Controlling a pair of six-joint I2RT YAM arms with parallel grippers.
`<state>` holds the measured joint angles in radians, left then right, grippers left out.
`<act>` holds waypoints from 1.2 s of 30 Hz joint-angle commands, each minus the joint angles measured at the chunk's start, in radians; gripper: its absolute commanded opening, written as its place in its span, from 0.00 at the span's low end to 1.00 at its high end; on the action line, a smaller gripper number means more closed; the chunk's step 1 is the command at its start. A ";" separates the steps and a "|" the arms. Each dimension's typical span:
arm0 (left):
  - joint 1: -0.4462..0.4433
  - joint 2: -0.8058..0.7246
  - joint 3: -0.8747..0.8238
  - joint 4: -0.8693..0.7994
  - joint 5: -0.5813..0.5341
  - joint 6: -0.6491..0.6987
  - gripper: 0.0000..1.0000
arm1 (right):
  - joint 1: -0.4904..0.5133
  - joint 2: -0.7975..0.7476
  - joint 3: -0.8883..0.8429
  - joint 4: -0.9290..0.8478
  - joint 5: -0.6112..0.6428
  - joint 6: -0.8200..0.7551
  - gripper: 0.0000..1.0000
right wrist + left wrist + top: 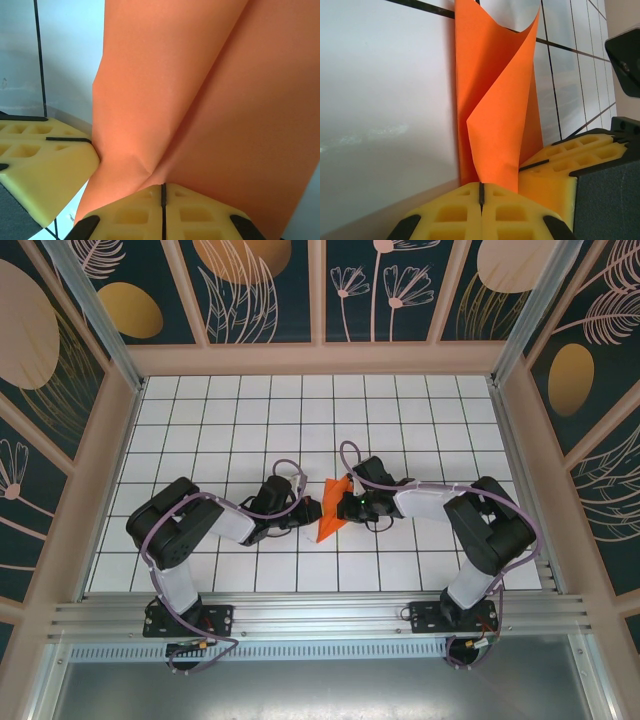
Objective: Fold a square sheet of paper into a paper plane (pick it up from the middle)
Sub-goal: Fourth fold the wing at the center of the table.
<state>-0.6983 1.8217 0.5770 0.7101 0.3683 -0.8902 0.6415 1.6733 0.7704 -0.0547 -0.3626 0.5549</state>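
The square sheet of paper [328, 516] is bright orange, folded narrow and pointed, and held up off the white tiles between both grippers. My left gripper [308, 512] is shut on its left side. In the left wrist view the yellow pads [455, 215] meet at the gripper [481, 194], and the paper [495, 100] rises from them in a loose curl. My right gripper [345, 506] is shut on the other side. In the right wrist view the paper [200, 90] bends out of the closed gripper [163, 194]. The two grippers nearly touch.
White grid-tiled table [320, 410] with an open area behind and in front of the grippers. Patterned walls and pale posts ring it. A metal rail [320, 615] runs along the near edge by the arm bases.
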 commanded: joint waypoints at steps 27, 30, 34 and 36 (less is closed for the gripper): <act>0.009 0.055 -0.019 -0.083 -0.076 0.052 0.00 | 0.038 0.051 -0.087 0.271 -0.138 0.156 0.05; 0.009 0.052 -0.022 -0.087 -0.082 0.050 0.00 | 0.039 0.034 -0.095 0.282 -0.147 0.158 0.06; 0.008 0.047 -0.009 -0.113 -0.097 0.063 0.00 | 0.038 -0.039 -0.120 0.265 -0.129 0.156 0.09; 0.008 0.047 0.005 -0.123 -0.093 0.074 0.00 | 0.039 -0.073 -0.148 0.263 -0.117 0.171 0.09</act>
<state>-0.6991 1.8252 0.5747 0.7143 0.3630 -0.8639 0.6762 1.6680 0.6548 0.1989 -0.4915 0.7143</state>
